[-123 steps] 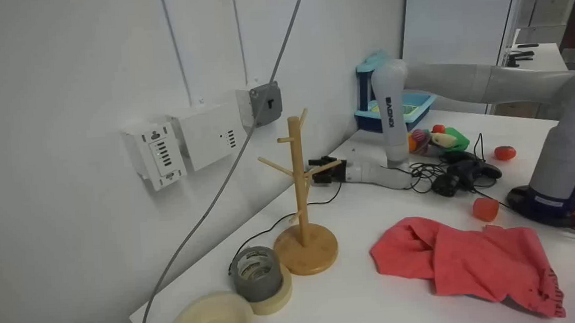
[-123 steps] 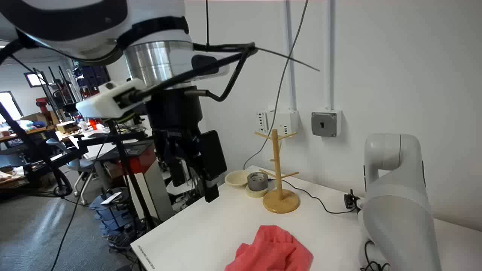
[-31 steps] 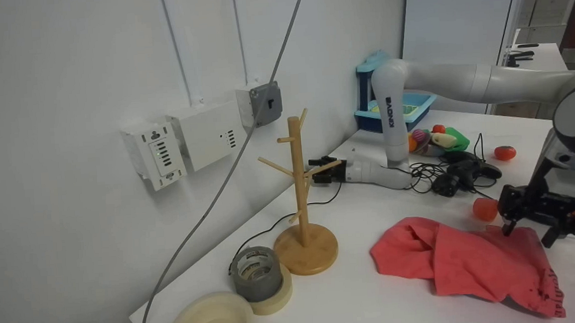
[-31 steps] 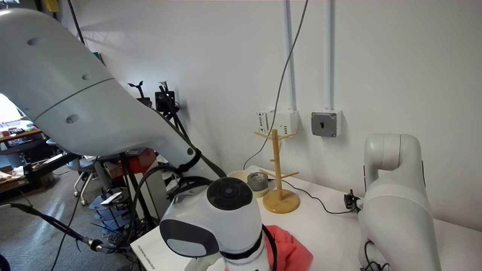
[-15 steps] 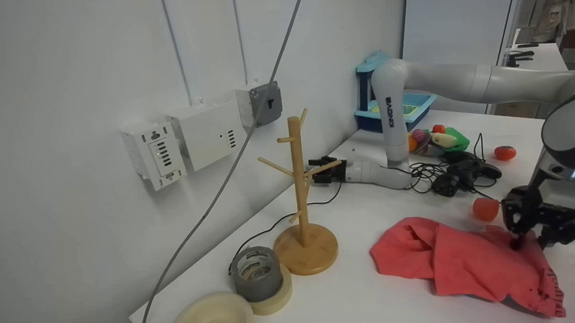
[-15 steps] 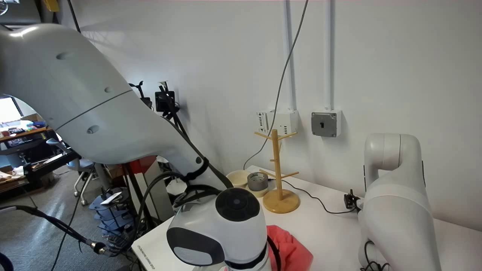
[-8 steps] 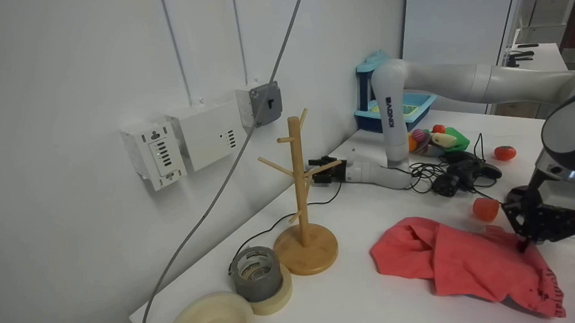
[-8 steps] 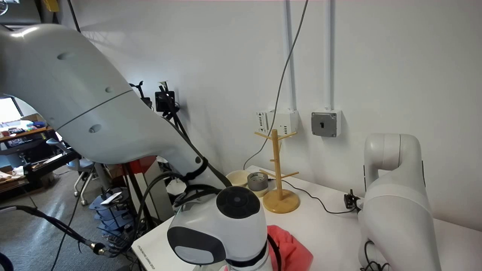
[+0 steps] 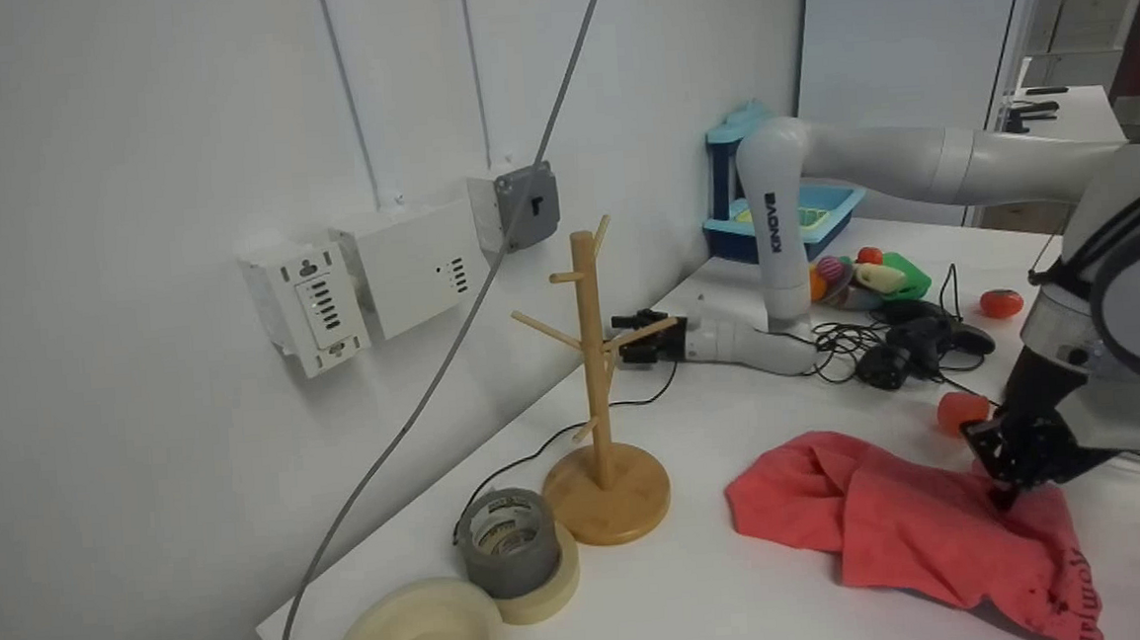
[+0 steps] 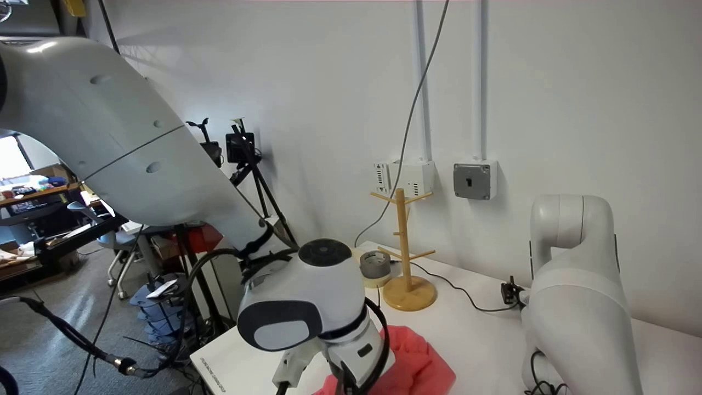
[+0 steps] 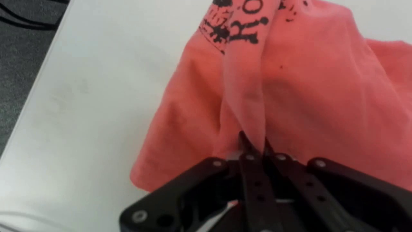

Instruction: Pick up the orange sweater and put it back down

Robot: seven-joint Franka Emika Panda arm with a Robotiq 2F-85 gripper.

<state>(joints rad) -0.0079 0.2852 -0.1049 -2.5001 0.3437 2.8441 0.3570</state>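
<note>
Wrist view: the claw (image 11: 256,145) has a fold of the sweater (image 11: 299,109) pinched tight — the rest lies on the table (image 11: 83,109) below and around it. Well apart from the claw, I see the mug tree (image 9: 594,368) in the exterior views.

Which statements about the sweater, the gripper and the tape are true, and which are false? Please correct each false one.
1. The gripper pinches a fold of the sweater. True.
2. The whole sweater hangs in the air. False: most of it lies on the table.
3. The sweater has dark letters. True.
4. The grey tape is next to the wooden stand. True.
5. The grey tape is inside the bowl. False: it sits on a paler tape roll.
</note>
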